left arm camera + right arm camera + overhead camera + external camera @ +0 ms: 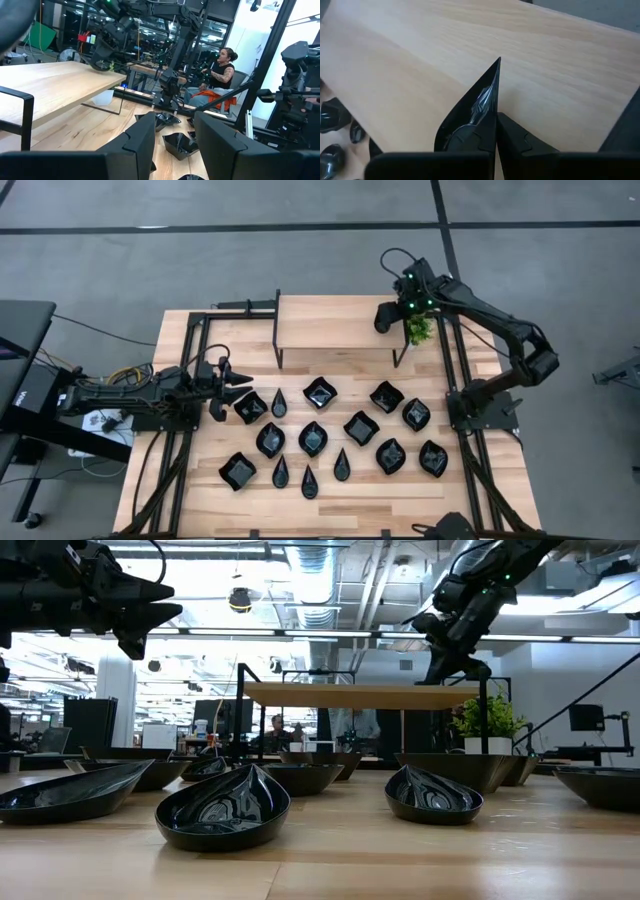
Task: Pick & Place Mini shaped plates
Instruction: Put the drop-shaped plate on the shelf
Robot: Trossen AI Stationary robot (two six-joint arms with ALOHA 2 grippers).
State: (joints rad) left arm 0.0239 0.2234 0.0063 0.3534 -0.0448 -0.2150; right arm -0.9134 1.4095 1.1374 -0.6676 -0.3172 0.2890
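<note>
Several glossy black mini shaped plates lie flat on the wooden table, in teardrop, wavy square and leaf shapes. One teardrop plate is in my right gripper, which is shut on it above the right end of the raised wooden shelf. In the low view my right gripper hangs just over the shelf top. My left gripper waits open at the table's left, level, beside the nearest plates, with nothing between its fingers. My right gripper pinches the teardrop plate at its wide end between its two fingers. The plate stands on edge along the fingers, its pointed tip sticking out ahead of them. The fingers slant down toward the shelf top, and the plate is down at its surface.
A small green plant stands by the shelf's right leg, close to my right arm. The shelf rests on thin black legs. Black rails run along both table sides. A person sits beyond the table.
</note>
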